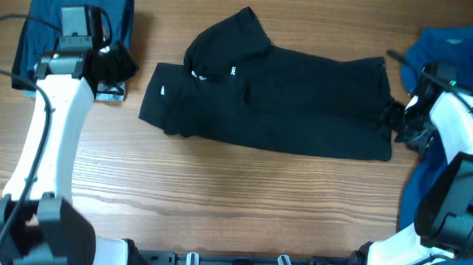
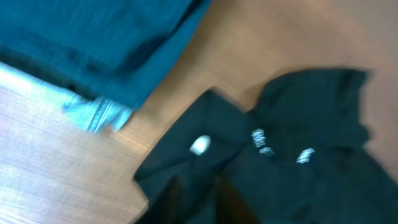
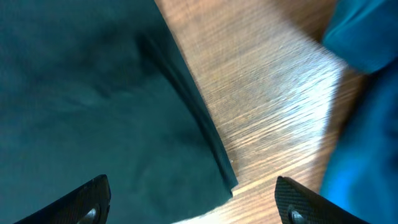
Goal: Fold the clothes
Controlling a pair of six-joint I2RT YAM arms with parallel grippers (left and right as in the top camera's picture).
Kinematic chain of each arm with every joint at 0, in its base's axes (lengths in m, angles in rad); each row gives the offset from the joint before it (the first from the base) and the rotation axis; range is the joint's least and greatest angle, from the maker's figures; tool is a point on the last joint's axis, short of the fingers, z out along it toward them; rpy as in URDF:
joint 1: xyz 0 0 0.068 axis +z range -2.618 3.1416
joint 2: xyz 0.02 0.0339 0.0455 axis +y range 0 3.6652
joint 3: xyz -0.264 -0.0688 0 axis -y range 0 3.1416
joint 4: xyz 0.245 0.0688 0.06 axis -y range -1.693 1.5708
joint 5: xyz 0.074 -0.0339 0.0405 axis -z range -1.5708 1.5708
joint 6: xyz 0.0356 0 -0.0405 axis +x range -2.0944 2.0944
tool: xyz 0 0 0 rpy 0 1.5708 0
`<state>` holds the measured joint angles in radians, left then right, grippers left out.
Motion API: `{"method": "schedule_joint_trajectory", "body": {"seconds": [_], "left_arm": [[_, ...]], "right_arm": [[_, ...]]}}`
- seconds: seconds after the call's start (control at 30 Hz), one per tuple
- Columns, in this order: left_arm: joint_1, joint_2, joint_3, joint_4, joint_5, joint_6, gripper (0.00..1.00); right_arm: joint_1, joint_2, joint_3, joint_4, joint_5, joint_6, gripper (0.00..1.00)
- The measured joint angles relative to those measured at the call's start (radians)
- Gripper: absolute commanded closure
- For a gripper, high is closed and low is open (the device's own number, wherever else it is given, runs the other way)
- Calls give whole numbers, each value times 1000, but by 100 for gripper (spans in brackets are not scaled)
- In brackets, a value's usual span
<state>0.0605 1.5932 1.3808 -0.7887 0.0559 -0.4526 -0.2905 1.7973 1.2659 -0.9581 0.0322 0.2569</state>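
Note:
The black polo (image 1: 279, 102) lies across the middle of the table, collar to the upper left and a small white logo (image 1: 163, 90) at its left end. My left gripper (image 1: 114, 65) hovers just left of it, over the edge of a folded navy garment (image 1: 39, 33). The left wrist view is blurred: the polo (image 2: 298, 180) fills its lower right, and the fingers merge with the dark cloth. My right gripper (image 1: 399, 121) stands at the polo's right hem. In the right wrist view its fingertips (image 3: 87, 199) are wide apart over the hem corner (image 3: 217, 180), holding nothing.
A bright blue shirt (image 1: 451, 54) lies at the right edge, close beside the right arm (image 3: 367, 124). A pale blue-grey strip (image 2: 99, 115) shows under the navy garment (image 2: 93, 43). Bare wood (image 1: 217, 196) runs along the front of the table.

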Motion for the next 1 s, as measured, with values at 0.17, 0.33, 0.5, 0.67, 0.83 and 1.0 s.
{"method": "schedule_joint_trajectory", "body": {"seconds": [0.17, 0.33, 0.5, 0.67, 0.83, 1.0], "left_arm": [[-76, -14, 5, 151, 14, 31, 96], [-184, 95, 10, 345, 21, 95, 96], [-225, 299, 10, 440, 21, 113, 96], [-226, 460, 10, 454, 21, 119, 96], [-226, 485, 10, 403, -4, 119, 96], [-226, 485, 10, 312, -61, 119, 96]], "right_arm": [[0, -22, 154, -38, -67, -41, 1], [0, -25, 166, 47, -122, -62, 0], [0, -25, 166, 99, -129, -92, 1], [0, -25, 166, 130, -129, -143, 1], [0, -25, 166, 137, -129, -158, 1], [0, -25, 166, 137, -129, -158, 1]]}}
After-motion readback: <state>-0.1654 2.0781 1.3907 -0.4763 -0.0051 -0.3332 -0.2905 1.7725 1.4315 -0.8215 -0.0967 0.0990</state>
